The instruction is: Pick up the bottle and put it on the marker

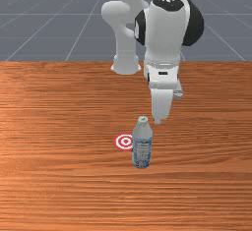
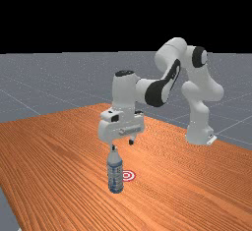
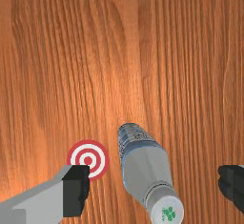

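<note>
Fingers (image 3: 76,189) wide apart, holding nothing. Wrist view: bottle neck sits between them, visible gap on both sides, no contact.

Big stuff first. Table (image 1: 49,190) fills the lower two thirds of the front view. Arm (image 2: 175,53) reaches from the far view's right to left of its middle, gripper (image 2: 122,145) pointing down near the centre of that frame, about level with the bottle top. In the front view the hand comes down right of centre, tip just beside the cap.

Bottle (image 1: 142,146): upright on the wood, just below centre in the front view, lower left of centre in the far view. Cap (image 3: 166,210) on.

Marker (image 2: 127,175): red and white rings, flat, just right of the bottle in the far view, just left of it in the front view. Wrist view has a strip of wood between the two, so bottle is beside it, not on it.

Status: approach looks mostly done, I'd say; pick and place both open. Left: line up and lower around the bottle, close, lift, short shift over to the rings, set down upright, let go, back off.
</note>
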